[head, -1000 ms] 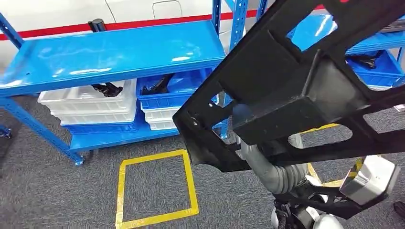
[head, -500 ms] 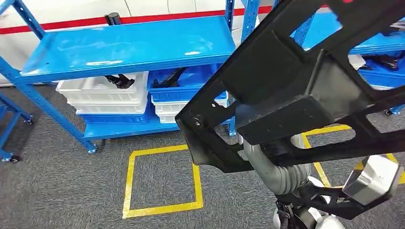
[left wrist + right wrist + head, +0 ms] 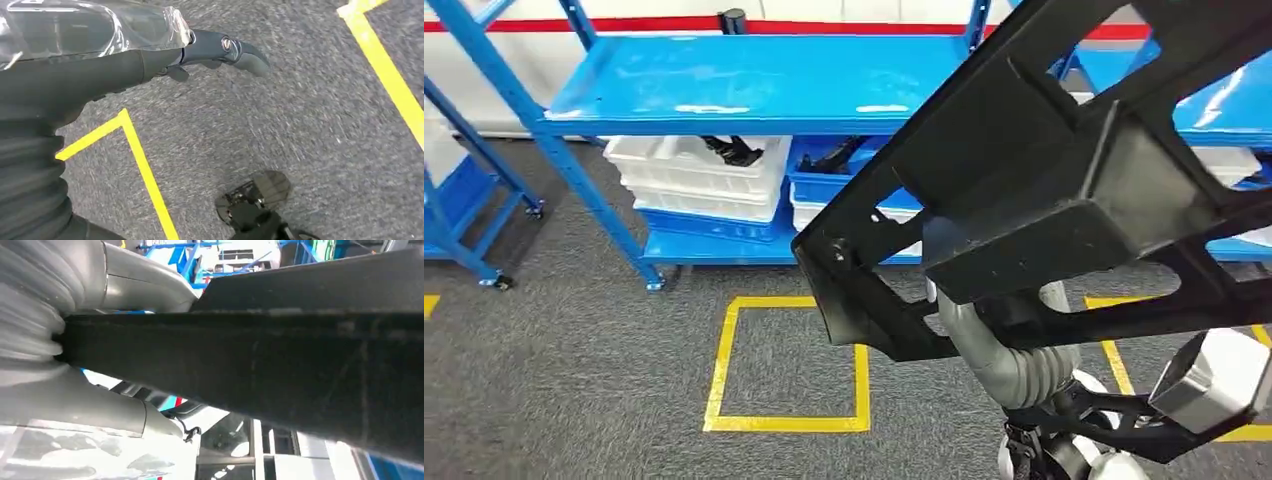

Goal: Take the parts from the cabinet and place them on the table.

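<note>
From the head view, a large black part is carried high in front of the blue cabinet; the right wrist view shows the right hand gripping its edge. White bins on the lower shelf hold small dark parts. The left hand hangs over carpet; its grip is unclear.

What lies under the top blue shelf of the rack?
Under the top blue shelf: stacked white trays holding a dark part, then a blue bin on white trays. The large black part covers whatever lies further right.
</note>
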{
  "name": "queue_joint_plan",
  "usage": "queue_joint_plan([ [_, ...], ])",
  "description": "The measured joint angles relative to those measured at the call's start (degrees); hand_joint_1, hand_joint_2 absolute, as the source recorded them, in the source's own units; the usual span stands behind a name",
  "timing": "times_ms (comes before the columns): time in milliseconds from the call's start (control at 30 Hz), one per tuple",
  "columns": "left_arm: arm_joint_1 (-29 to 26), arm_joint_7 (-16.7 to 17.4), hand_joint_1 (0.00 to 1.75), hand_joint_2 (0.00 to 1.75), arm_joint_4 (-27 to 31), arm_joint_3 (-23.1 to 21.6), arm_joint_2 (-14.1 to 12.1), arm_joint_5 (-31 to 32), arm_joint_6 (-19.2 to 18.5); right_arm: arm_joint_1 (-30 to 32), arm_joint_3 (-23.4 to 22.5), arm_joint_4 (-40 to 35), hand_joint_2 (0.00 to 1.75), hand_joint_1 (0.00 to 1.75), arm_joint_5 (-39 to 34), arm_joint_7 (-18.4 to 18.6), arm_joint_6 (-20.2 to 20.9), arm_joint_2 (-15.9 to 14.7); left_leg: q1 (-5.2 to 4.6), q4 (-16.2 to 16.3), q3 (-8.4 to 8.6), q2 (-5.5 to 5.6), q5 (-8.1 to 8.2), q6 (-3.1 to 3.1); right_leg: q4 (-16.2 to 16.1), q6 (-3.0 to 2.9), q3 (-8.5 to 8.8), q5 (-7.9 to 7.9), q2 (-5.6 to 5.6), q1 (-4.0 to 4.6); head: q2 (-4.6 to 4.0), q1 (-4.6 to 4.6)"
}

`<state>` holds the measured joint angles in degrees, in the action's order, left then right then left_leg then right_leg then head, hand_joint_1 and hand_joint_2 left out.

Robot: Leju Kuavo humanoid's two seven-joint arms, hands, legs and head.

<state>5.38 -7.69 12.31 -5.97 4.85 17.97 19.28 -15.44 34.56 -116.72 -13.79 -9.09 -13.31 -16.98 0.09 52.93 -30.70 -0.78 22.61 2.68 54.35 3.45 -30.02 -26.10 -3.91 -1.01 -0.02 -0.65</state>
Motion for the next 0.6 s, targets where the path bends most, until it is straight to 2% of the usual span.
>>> queue_joint_plan([
  [33,0.15,0.04,0.0,1.75,0.0,0.02,-0.02,0.02,0.0,0.09,-0.09,-0.09,1.75,1.75,0.0,-0.04,0.0,-0.02,0.03,0.02,-0.11,0.56,-0.18,0.47,4.76,-0.08,-2.05,-3.12,2.21,-0.02,0.02,-0.17],
  [100,0.3,0.07,0.0,1.75,0.0,0.0,0.0,0.02,0.0,0.26,-0.24,-0.13,1.75,1.75,0.0,-0.02,0.0,-0.2,-0.2,0.02,-0.29,1.68,-0.31,0.86,15.31,-0.05,-6.86,-7.96,3.37,0.09,0.02,-0.28],
  [133,0.2,0.13,0.0,1.75,0.0,0.0,0.07,0.02,-0.02,0.56,-0.24,-0.13,1.75,1.75,0.0,-0.02,0.0,-0.26,-0.38,0.02,-0.37,2.47,-0.39,0.98,19.99,-0.15,-9.13,-9.3,3.44,0.17,0.02,-0.31],
  [167,0.12,0.18,0.0,1.75,0.0,-0.02,0.09,0.02,-0.02,0.71,-0.26,-0.13,1.75,1.75,-0.02,-0.02,0.0,-0.28,-0.45,0.04,-0.41,3.04,-0.42,1.02,21.08,-0.22,-9.77,-9.19,3.44,0.21,0.02,-0.31],
  [200,0.0,0.26,0.0,1.75,0.0,-0.06,0.09,0.0,-0.02,0.79,-0.29,-0.13,1.75,1.75,-0.02,0.0,0.0,-0.31,-0.5,0.06,-0.4,3.69,-0.44,1.02,19.9,-0.39,-9.3,-8.01,3.45,0.23,0.02,-0.31],
  [267,-0.02,0.26,0.0,1.75,0.0,-0.13,0.07,-0.02,-0.02,0.79,-0.48,-0.2,1.75,1.75,0.0,-0.02,0.07,-0.33,-0.53,0.2,-0.27,5.53,-0.52,0.91,8.66,-0.97,-3.74,-1.95,4.2,0.23,0.02,-0.31],
  [300,0.01,0.26,0.0,1.75,0.0,-0.17,0.09,-0.02,-0.02,0.79,-0.55,-0.28,1.75,1.75,0.0,0.0,0.11,-0.33,-0.5,0.32,-0.24,6.24,-0.53,0.86,3.08,-1.26,-0.91,0.48,6.25,0.21,0.02,-0.33],
  [333,0.08,0.28,0.0,1.75,0.0,-0.24,0.13,-0.09,-0.02,0.88,-0.61,-0.35,1.75,1.75,0.0,-0.02,0.22,-0.35,-0.69,0.42,-0.57,6.79,-0.63,0.57,0.0,-1.52,0.52,0.14,9.54,0.11,0.02,-0.29],
  [367,0.15,0.31,0.0,1.75,0.0,-0.28,0.13,-0.2,-0.02,0.96,-0.66,-0.5,1.75,1.75,0.0,-0.02,0.24,-0.37,-0.64,0.71,-0.93,7.22,-0.76,0.32,-0.36,-1.32,0.22,0.55,8.8,0.09,0.02,-0.33],
  [433,-0.22,0.48,0.0,1.75,0.0,-0.28,0.13,-0.26,-0.02,1.08,-0.68,-0.59,1.75,1.75,0.0,-0.02,0.26,-0.41,-0.2,0.43,-1.45,8.2,-1.07,-0.28,-0.24,-1.47,0.07,0.59,7.88,0.35,0.02,-0.35],
  [467,-0.42,0.63,0.0,1.75,0.0,-0.28,0.11,-0.33,-0.02,1.04,-0.68,-0.61,1.75,1.75,0.0,-0.02,0.26,-0.46,-0.09,0.25,-1.5,8.6,-1.24,-0.55,-0.24,-1.65,0.05,0.66,7.5,0.45,0.02,-0.33],
  [500,-0.57,0.88,0.0,1.75,0.0,-0.28,0.09,-0.33,-0.02,1.06,-0.68,-0.68,1.75,1.75,0.0,-0.02,0.28,-0.46,-0.32,0.34,-1.79,9.17,-1.28,-0.79,-0.57,-2.08,0.07,0.95,6.74,0.13,0.02,-0.35],
  [533,-0.74,0.9,0.0,1.75,0.0,-0.35,0.15,-0.35,-0.02,0.99,-0.68,-0.92,1.75,1.75,0.0,0.0,0.37,-0.44,-0.4,1.46,-2.07,6.76,-0.3,-0.97,-0.69,-2.35,0.1,1.13,5.69,-0.06,0.02,-0.29],
  [567,-0.67,0.96,0.0,1.75,0.0,-0.37,0.11,-0.35,-0.02,1.25,-0.7,-1.07,1.75,1.75,0.02,-0.09,0.42,-0.44,-0.56,3.71,-3.13,4.15,1.39,-1.29,-0.69,-2.61,0.06,1.1,5.14,-0.05,0.0,0.09],
  [600,-0.56,1.05,0.0,1.75,0.0,-0.37,0.11,-0.35,0.02,1.43,-0.72,-1.22,1.75,1.75,0.04,-0.2,0.44,-0.46,-0.46,7.12,-4.74,2.76,3.4,-1.63,-0.68,-2.65,0.06,1.08,4.47,0.02,0.02,0.13],
])
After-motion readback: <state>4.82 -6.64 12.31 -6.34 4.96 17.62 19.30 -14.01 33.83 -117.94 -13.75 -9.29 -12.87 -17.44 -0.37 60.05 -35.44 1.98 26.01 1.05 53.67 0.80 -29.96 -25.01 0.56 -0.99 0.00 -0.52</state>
